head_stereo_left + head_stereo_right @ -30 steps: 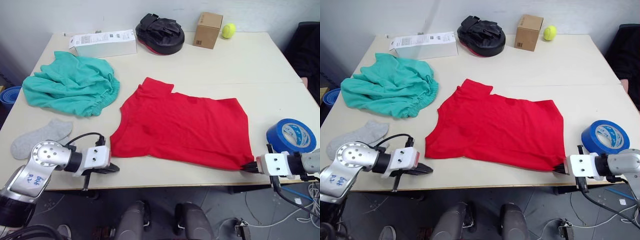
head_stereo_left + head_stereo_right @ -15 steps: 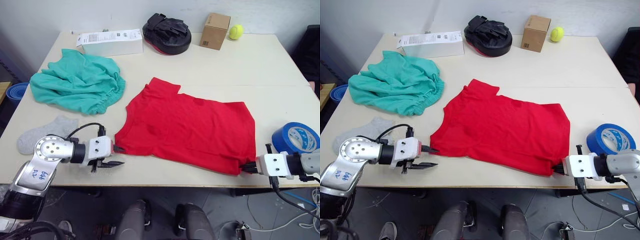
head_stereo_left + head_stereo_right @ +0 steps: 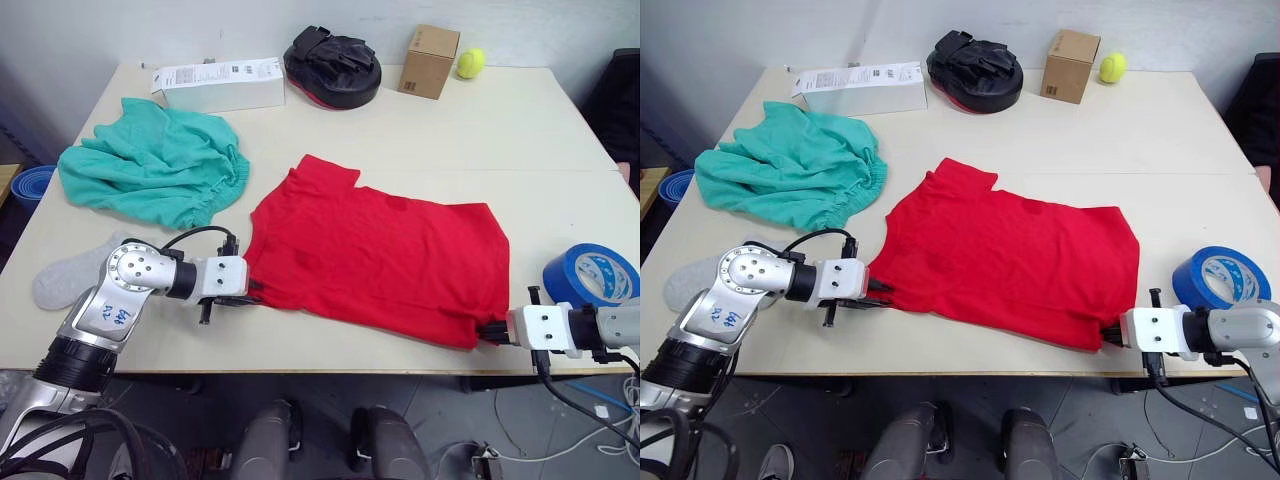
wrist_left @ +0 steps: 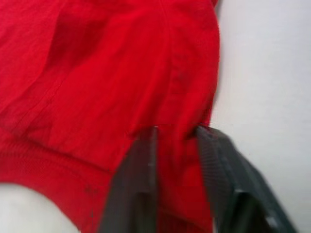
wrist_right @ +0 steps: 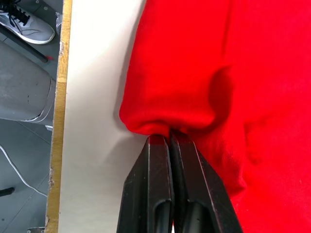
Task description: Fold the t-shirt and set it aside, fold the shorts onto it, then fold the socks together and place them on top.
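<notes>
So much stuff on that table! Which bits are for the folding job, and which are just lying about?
For the job:
t-shirt
shorts
socks

Just lying about:
tape roll
cardboard box
tennis ball
white box
black pad

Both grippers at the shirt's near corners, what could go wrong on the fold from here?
1. The left gripper is open astride the t-shirt shoulder; closing now may catch one thin layer, which could slip.
2. The right gripper is shut on a small bunched corner by the table edge; a hard pull might free it.
3. The blue tape roll sits close to the right arm and could get knocked.
</notes>
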You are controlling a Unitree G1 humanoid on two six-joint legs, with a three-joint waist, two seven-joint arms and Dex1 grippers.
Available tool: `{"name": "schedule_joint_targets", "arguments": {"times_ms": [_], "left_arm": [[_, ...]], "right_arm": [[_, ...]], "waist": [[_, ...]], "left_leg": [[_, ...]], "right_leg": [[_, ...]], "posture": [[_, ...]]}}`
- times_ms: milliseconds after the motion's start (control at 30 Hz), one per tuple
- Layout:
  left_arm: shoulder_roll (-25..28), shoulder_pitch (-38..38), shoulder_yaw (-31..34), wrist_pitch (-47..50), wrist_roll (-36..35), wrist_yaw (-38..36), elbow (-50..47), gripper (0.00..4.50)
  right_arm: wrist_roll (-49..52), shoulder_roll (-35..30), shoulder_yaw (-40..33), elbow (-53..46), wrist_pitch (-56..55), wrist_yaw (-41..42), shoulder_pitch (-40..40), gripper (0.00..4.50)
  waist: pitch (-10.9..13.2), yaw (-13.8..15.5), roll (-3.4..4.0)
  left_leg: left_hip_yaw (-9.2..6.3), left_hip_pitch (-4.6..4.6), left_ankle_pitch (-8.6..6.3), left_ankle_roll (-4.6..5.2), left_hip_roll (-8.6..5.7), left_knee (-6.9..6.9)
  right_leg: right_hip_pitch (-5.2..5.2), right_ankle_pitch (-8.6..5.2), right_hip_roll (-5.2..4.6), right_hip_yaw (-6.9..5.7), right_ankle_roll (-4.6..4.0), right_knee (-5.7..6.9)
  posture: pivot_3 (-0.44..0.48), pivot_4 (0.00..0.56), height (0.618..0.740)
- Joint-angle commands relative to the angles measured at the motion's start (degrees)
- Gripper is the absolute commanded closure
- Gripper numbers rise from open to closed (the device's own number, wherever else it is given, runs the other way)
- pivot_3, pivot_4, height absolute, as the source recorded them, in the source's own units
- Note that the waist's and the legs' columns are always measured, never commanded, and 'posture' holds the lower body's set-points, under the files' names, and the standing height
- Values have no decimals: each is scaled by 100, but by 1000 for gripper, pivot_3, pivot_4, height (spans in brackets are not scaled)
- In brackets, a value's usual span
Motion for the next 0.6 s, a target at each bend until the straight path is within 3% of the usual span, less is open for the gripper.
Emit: {"name": "schedule_joint_targets", "arguments": {"times_ms": [33,333,467,600], "left_arm": [[77,-53,-67,23,91,-144,88,4465],[507,265,161,786,-404,-788,-249,4465],[1032,993,511,1528,-972,-1079,-1120,4465],[1222,1577,737,1903,-1161,-926,-1688,4465]], "right_arm": [[123,13,-143,-154,55,-32,15,4500],[361,-81,-218,-213,309,106,-108,4500],[517,-147,-250,-278,402,320,-95,4500],[490,-210,-216,-251,262,546,27,4500]], "waist": [[0,-3,0],[0,-46,0],[0,-100,0],[1,-71,0]], "left_leg": [[0,0,0,0,0,0],[0,3,0,1,2,-2],[-1,4,-1,-3,6,-6],[-2,2,-2,-1,6,-5]], "right_leg": [[0,0,0,0,0,1],[0,0,1,1,0,2],[-3,-1,4,1,-1,3],[0,-1,2,2,-1,-4]], "posture": [[0,150,740],[0,150,740],[0,150,740],[0,150,740]]}}
